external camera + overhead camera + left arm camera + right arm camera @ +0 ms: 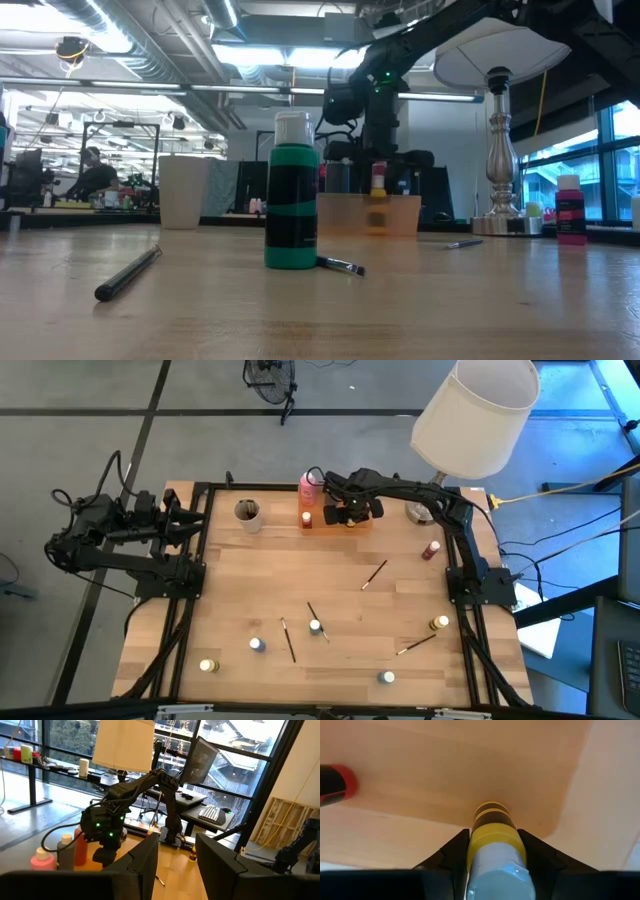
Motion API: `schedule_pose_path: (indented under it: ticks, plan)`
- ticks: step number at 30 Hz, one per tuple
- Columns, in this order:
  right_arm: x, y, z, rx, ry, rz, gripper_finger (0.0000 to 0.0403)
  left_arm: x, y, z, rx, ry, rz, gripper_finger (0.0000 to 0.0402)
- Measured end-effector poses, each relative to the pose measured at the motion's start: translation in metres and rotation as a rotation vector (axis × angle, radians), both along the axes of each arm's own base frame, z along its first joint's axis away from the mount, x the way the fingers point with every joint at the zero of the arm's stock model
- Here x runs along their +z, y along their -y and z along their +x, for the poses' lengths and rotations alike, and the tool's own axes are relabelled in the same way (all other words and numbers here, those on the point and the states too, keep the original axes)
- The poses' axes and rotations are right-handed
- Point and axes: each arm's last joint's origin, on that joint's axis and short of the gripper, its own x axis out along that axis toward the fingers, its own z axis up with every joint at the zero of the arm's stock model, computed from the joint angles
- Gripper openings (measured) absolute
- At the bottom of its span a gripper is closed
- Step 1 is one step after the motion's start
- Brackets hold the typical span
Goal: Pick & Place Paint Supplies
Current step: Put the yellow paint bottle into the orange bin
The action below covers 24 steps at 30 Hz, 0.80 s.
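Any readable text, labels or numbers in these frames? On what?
None readable.
Green bottle: dark label band, no legible print.
Pink bottle: dark label, too small to read.
Yellow bottle in the right end effector: plain bands, no text.
Monitor behind the table: blurred.

Right arm over the orange tray, left arm parked at the table's left edge
The right gripper (347,515) hangs above the tray (366,523) at the far edge, beside a pink bottle (309,488) and a red-lidded pot (306,518); the cup (248,513) stands left of them, while brushes (374,574) and small pots (315,627) lie scattered over the near half
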Motion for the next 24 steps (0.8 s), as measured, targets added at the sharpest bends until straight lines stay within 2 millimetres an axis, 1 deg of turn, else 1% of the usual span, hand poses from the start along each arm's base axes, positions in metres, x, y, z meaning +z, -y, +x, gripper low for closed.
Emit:
schedule_pose_path:
  ticks: [5, 10, 12, 19, 24]
  plan:
    - [0.000, -0.001, 0.003, 0.006, 0.018, -0.014, 0.0143, 0.000, 0.000, 0.000, 0.017, -0.006, 0.036, 0.0127]
    - [-0.004, -0.003, 0.004, 0.010, 0.010, -0.011, 0.0197, 0.000, -0.001, 0.000, 0.021, -0.007, 0.037, 0.0127]
    - [-0.005, -0.003, 0.004, 0.011, 0.010, -0.006, 0.0206, 0.000, -0.001, 0.000, 0.021, -0.007, 0.037, 0.0127]
    - [-0.002, -0.004, 0.007, 0.043, 0.032, -0.026, 0.0202, 0.000, -0.001, 0.000, 0.021, -0.007, 0.037, 0.0127]
    - [0.006, -0.003, 0.009, 0.056, 0.043, -0.028, 0.0201, 0.000, -0.001, 0.000, 0.021, -0.007, 0.037, 0.0127]
